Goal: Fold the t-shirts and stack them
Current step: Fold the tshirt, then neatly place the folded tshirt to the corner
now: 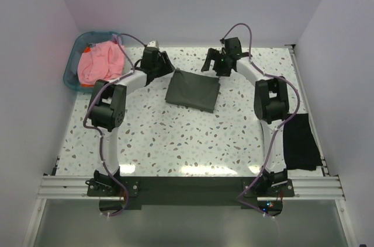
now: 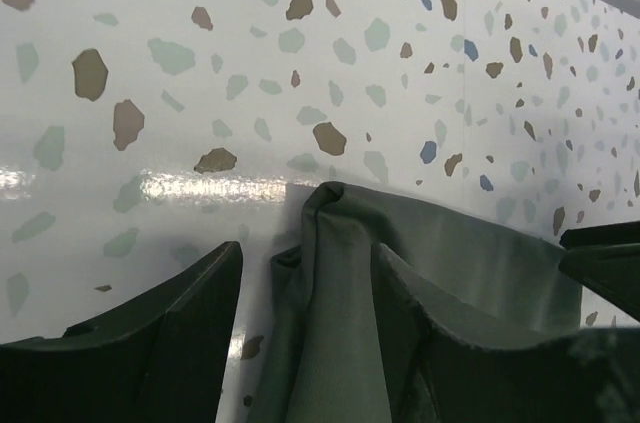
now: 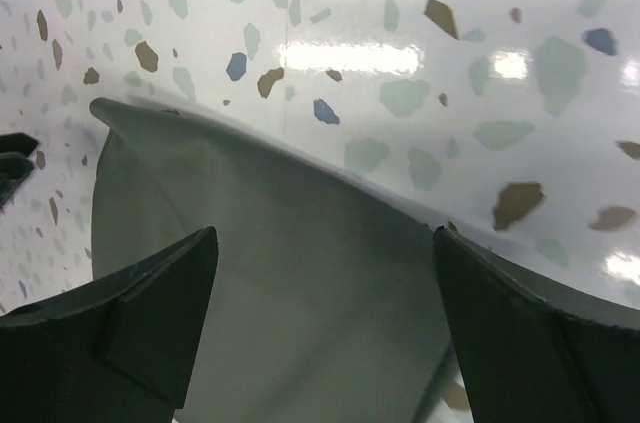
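A dark olive-grey t-shirt [image 1: 193, 90] lies folded into a rectangle at the middle far part of the table. My left gripper [image 1: 167, 66] is at its far left corner. In the left wrist view [image 2: 310, 253] the jaws stand apart astride a raised fold of the shirt [image 2: 480, 253]. My right gripper [image 1: 211, 63] is at the far right corner. In the right wrist view [image 3: 325, 235] it is wide open just over the flat shirt [image 3: 250, 193]. A black t-shirt [image 1: 301, 142] lies at the table's right edge. Salmon-pink shirts [image 1: 102, 63] are heaped in the basket.
The teal plastic basket [image 1: 72, 66] stands on the table's far left corner. White walls close in the back and both sides. The speckled tabletop [image 1: 175, 142] is bare between the olive shirt and the arm bases.
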